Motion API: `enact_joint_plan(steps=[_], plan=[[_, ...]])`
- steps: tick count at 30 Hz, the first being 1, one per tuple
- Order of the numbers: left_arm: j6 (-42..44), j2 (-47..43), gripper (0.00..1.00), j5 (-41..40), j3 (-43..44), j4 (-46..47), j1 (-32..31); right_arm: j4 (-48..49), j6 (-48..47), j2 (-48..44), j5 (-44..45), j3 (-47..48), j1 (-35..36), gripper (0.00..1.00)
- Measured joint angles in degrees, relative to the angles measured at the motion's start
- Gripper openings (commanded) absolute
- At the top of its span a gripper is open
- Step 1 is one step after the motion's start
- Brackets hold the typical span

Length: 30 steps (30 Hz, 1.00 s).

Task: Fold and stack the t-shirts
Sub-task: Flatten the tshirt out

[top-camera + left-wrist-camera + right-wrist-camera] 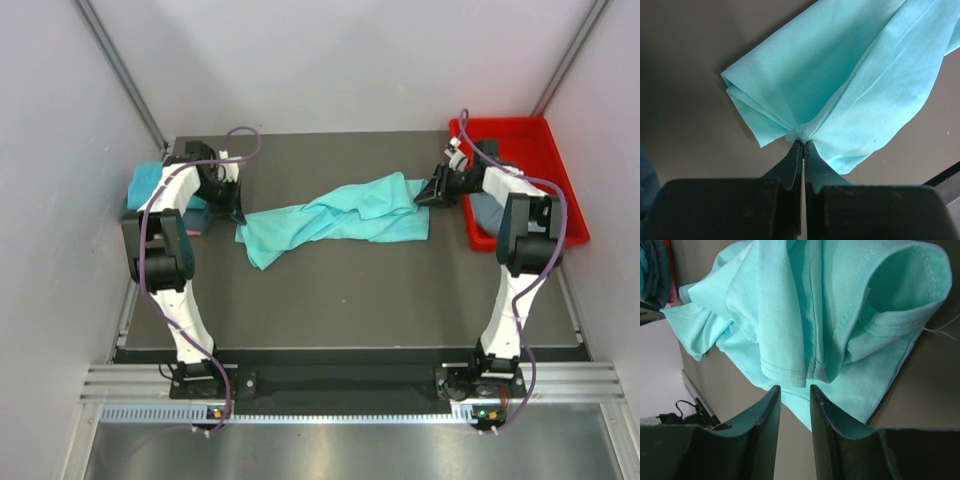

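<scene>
Between the two grippers, mid-table (350, 290), lies the turquoise t-shirt (345, 218); it looks light, limp and bunched, best taken at hems or shoulders; left gripper (803, 142) pinches its edge; right gripper (795, 388) gapes empty, a sleeve hem just beyond; only wrist views show this; only overhead shows the red tray (520, 135) behind.

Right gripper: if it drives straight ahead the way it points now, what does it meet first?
The turquoise t-shirt: its stitched hem hangs right ahead of the right gripper, whose jaws stand open. How close is hard to judge; probably almost touching.
</scene>
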Motion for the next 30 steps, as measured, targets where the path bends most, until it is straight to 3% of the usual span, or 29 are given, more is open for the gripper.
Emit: enact_joint_plan(steps=[20,30], plan=[[0.0,0.1,0.00,-0.2,0.0,0.0,-0.1,0.5,0.0,2.9,1.2,2.0,2.0,0.31],[0.0,0.1,0.00,-0.2,0.0,0.0,-0.1,0.6,-0.1,3.9,1.2,2.4,2.8,0.06]])
